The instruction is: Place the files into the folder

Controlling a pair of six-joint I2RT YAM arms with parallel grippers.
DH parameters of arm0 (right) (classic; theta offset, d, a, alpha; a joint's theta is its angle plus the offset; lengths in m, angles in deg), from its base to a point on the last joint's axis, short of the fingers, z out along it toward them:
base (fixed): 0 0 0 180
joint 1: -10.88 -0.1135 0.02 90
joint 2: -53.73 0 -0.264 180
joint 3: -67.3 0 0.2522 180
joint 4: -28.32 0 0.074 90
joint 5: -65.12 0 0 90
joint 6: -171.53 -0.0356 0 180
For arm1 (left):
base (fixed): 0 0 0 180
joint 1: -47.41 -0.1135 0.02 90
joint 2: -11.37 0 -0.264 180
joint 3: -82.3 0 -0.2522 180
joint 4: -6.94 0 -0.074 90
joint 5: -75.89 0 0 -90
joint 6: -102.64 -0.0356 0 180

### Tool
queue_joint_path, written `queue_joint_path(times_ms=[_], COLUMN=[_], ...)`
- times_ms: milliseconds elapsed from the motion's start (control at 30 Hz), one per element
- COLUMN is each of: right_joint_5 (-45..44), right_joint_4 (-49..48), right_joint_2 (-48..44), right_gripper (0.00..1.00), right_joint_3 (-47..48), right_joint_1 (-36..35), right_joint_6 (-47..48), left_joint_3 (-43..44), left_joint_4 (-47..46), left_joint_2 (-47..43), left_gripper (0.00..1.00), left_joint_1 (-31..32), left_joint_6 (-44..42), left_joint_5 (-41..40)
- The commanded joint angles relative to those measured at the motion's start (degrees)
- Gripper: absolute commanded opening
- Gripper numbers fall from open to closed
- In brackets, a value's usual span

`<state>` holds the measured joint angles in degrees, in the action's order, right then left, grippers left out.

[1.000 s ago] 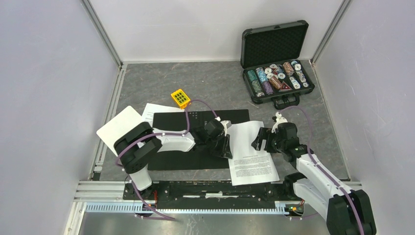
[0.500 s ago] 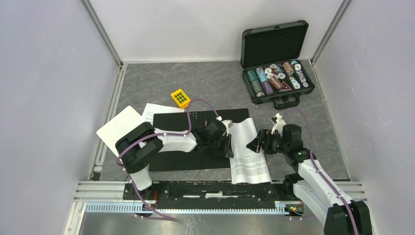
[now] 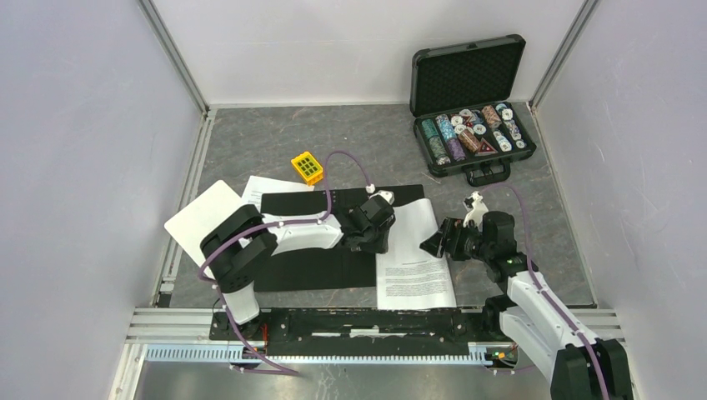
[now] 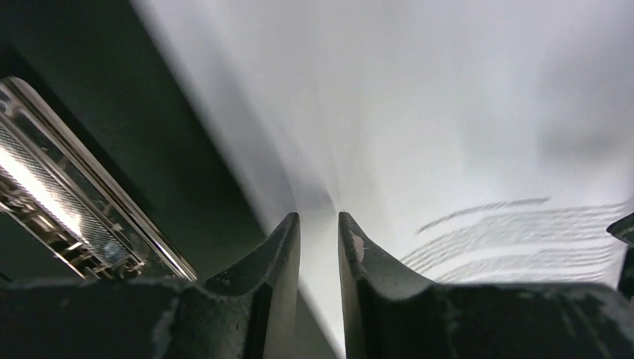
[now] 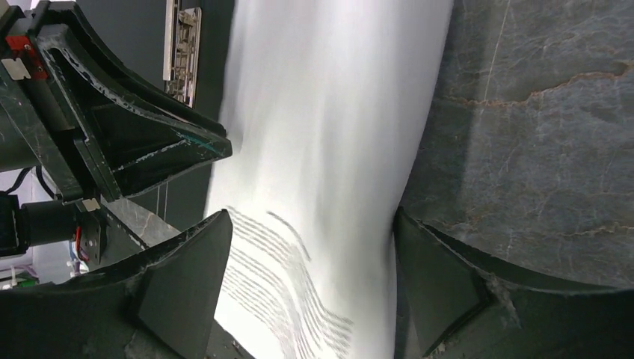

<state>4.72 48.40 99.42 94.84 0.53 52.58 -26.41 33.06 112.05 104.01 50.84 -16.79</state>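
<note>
The folder (image 3: pixel 308 267) lies open and black side up, its metal clip (image 4: pixel 67 202) showing in the left wrist view. A printed sheet of the files (image 3: pixel 414 271) lies just right of it, its left edge over the folder's right side. My left gripper (image 3: pixel 382 247) is slightly open over that left edge, and the paper (image 4: pixel 419 97) lies beneath the narrow fingers (image 4: pixel 318 217). My right gripper (image 3: pixel 435 242) hangs open over the sheet's right half. Its wide jaws (image 5: pixel 306 224) straddle the paper (image 5: pixel 329 112). Another sheet (image 3: pixel 265 185) peeks from under the folder's far left corner.
A white clipboard (image 3: pixel 200 218) lies left of the folder. A small yellow block (image 3: pixel 307 167) sits behind it. An open black case of poker chips (image 3: pixel 471 125) stands at the back right. An aluminium rail (image 3: pixel 333 321) runs along the near edge, and walls close in both sides.
The printed sheet has slid left with my left gripper, further over the folder's right side, and now lies straighter. My right gripper shifted slightly left and stayed open.
</note>
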Motion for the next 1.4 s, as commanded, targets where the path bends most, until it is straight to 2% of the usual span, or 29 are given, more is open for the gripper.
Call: queue_joint_path(times_ms=[0, 167, 267, 333, 500, 700, 800, 900, 1033, 1167, 1367], right_joint_5=[-1.9, 1.9, 4.2, 3.1, -2.8, -7.6, -11.4, -11.4, -10.0, -12.6, -12.9], right_joint_4=[-4.9, -12.0, -17.3, -16.6, -8.9, -6.5, -7.5, -9.0, -13.8, -14.8, -19.5], right_joint_2=[0.4, 3.8, 3.8, 3.7, 3.2, 3.5, 5.5, 8.7, 10.0, 11.2, 12.6], right_gripper=[0.84, 0.72, 0.7, 0.7, 0.74, 0.8, 0.82, 0.84, 0.88, 0.89, 0.9], right_joint_3=[-0.7, -2.8, -4.5, -4.3, -3.2, -1.4, 0.3, 1.3, -1.1, -1.1, -2.2], right_joint_1=[0.3, 0.4, 0.4, 0.4, 0.4, 0.4, 0.4, 0.4, -0.7, -3.5, -3.8], right_joint_6=[-1.5, -5.5, -7.3, -6.7, -5.4, -1.8, 0.8, 1.3, -3.6, -6.0, -10.0], left_joint_3=[4.9, 7.3, 7.2, 6.7, 5.8, 3.8, 0.7, -4.3, -10.7, -13.1, -16.1], left_joint_4=[2.6, 3.0, 3.2, 3.4, 3.4, 7.5, 9.6, 8.7, 3.6, 2.1, 0.2], left_joint_2=[0.8, 1.5, 2.4, 2.8, 0.4, -7.6, -11.7, -14.7, -17.4, -18.1, -18.2], left_gripper=[0.33, 0.33, 0.33, 0.33, 0.34, 0.41, 0.43, 0.42, 0.38, 0.35, 0.33], left_joint_1=[-0.7, -1.6, -2.3, -2.8, -3.0, -3.0, -3.1, -3.1, -3.1, -3.0, -3.0], left_joint_6=[-3.9, -4.3, -4.2, -4.1, -4.0, -4.1, -3.3, -1.9, 0.0, 0.9, 2.2], left_joint_5=[-5.5, -5.0, -4.7, -4.3, -2.4, -2.7, -3.0, -1.4, 1.9, 2.5, 2.4])
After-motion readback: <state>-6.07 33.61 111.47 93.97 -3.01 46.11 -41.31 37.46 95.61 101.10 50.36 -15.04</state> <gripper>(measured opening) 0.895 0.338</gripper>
